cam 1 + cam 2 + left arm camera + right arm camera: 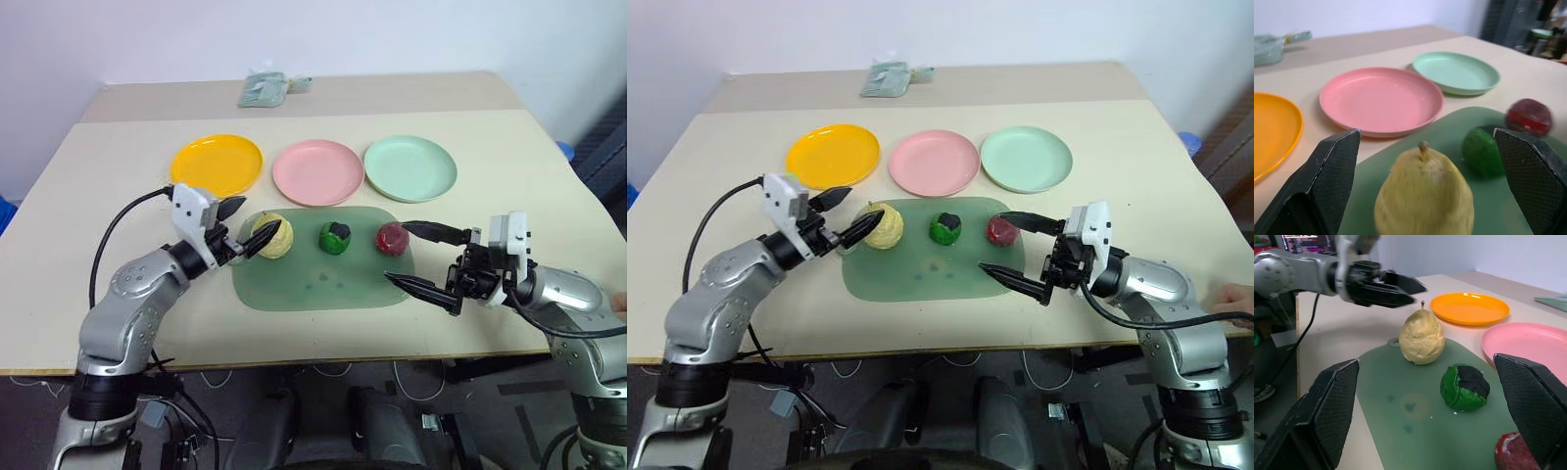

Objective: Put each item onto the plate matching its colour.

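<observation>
A robotics lab or test room is indicated by a plain beige table point(88, 294) set against a bare white wall point(294, 34), with loose cables point(323, 370) hung beneath its front edge. A lit computer monitor point(1305, 242) is seen beyond the table in the right wrist view, and dark equipment point(1528, 24) is stacked at the room's side.

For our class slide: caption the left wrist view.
Open left gripper frames a yellow pear on the green mat.
</observation>
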Available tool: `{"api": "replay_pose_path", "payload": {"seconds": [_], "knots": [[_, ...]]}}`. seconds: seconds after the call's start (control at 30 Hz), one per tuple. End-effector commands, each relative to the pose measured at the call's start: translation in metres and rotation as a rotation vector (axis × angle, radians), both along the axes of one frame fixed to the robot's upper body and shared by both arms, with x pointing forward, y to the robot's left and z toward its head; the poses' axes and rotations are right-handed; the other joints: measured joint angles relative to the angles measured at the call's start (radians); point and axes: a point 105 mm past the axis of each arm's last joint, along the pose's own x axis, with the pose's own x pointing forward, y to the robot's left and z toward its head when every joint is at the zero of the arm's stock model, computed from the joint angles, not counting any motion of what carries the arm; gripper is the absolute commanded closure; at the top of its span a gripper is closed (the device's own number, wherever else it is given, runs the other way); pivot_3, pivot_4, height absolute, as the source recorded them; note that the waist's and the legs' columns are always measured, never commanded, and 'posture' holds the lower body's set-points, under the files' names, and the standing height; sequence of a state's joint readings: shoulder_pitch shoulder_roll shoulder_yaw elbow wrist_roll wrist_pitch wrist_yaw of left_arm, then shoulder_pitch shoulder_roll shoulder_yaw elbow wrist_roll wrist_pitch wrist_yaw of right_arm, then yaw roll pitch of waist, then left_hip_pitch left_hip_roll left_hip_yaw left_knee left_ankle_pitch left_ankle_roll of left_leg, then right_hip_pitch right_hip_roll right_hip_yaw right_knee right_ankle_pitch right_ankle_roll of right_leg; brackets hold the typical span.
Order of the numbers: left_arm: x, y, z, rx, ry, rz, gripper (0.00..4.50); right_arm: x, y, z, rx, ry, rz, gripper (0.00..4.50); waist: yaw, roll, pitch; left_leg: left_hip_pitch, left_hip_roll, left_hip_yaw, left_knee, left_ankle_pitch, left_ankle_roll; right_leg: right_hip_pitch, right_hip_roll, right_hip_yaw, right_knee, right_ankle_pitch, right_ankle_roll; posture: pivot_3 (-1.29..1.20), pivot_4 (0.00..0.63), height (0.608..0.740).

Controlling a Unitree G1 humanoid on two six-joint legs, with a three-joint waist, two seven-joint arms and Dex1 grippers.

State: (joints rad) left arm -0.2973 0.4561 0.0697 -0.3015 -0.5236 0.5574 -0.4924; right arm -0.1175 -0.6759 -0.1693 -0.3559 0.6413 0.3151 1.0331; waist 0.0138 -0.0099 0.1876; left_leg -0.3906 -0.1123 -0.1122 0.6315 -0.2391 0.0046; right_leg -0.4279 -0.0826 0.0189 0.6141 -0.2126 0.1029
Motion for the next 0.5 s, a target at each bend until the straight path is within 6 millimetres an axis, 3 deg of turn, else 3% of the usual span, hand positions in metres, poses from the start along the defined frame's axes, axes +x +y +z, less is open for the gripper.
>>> {"api": "replay_pose_path", "payload": {"seconds": [0.03,0.27,0.5], "knots": [[0.006,-0.001,0.001,0.021,0.018,0.036,0.0,-0.004,-0.002,0.006,0.002,-0.041,0.005,0.02,0.0,0.0,0.0,0.0,0.0,0.0,0.0,0.0,0.0,0.0,0.0,0.0,0.0,0.0,0.0,0.0,0.15,0.74],[0.018,-0.007,-0.025,0.068,0.099,0.04,0.0,-0.006,-0.004,0.006,0.001,-0.056,-0.024,0.02,0.002,0.0,0.0,0.0,0.0,0.0,0.001,0.0,0.0,0.0,0.0,0.0,0.0,0.0,0.0,0.0,0.15,0.74],[0.023,-0.008,-0.036,0.098,0.135,0.013,0.0,-0.009,-0.005,0.005,-0.002,-0.063,-0.048,0.02,0.0,0.0,0.0,0.0,0.0,0.0,0.0,0.0,0.0,0.0,0.0,0.0,0.0,0.0,0.0,0.0,0.15,0.74]]}}
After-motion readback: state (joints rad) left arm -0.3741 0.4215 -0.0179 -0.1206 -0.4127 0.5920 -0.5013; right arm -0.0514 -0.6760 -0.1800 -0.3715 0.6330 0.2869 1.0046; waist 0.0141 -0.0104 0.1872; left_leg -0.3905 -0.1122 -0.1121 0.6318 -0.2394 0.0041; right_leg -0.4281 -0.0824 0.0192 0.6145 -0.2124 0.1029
